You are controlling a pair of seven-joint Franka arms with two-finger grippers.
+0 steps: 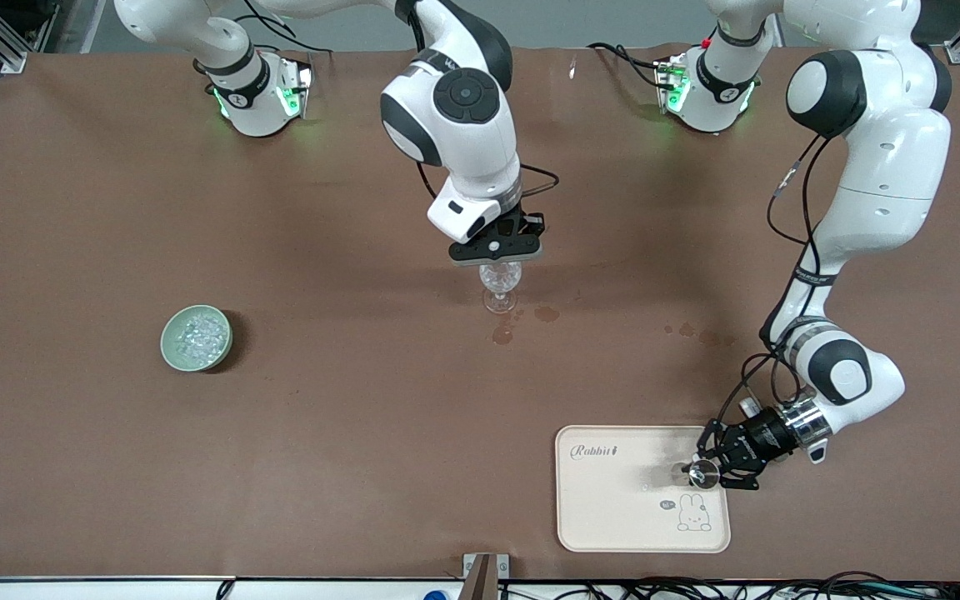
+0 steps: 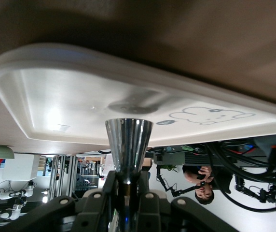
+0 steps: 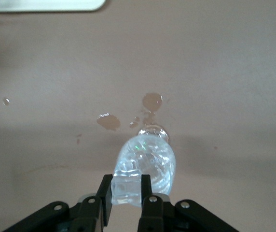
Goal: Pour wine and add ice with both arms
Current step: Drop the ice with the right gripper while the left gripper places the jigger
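Note:
My left gripper is shut on the waist of the small silvery jigger, held low over the cream rabbit tray at its edge toward the left arm's end. In the left wrist view the jigger stands between the fingers over the tray; no wine shows. My right gripper is over the clear stemmed glass at the table's middle, shut on an ice cube above the glass, which holds ice. More ice fills the pale green bowl.
Dark wet stains lie on the brown cloth beside the glass's foot, and smaller ones lie toward the left arm's end. The bowl stands toward the right arm's end. The arm bases are along the table's back edge.

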